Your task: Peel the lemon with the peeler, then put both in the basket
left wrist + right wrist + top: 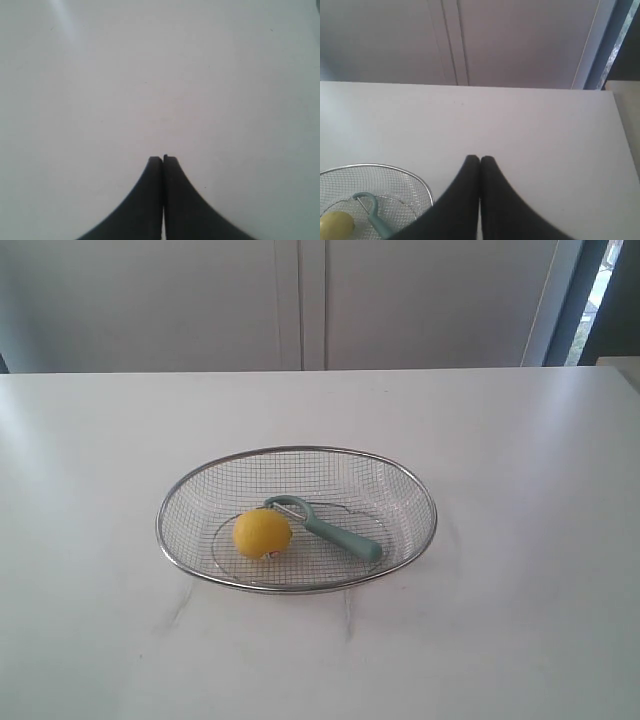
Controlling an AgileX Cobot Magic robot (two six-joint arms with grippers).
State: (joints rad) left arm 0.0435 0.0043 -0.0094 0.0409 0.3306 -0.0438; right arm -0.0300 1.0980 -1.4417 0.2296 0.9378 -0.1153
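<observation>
You have: one white table point(100, 440); one wire basket point(300, 449) at its middle; left gripper point(163, 159) and right gripper point(480, 159), fingers pressed together, holding nothing; one peeler point(335, 533) lying inside the basket; one lemon point(262, 533) in the basket, just beside the peeler's loop head.

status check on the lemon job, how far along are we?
Done: lemon and peeler both lie inside the basket, side by side. In hand: nothing; left hand and right hand are shut and empty, away from both. Left: peeling probably isn't done; the skin looks whole and yellow, the sticker is on, and no peel strips show on the table.
</observation>
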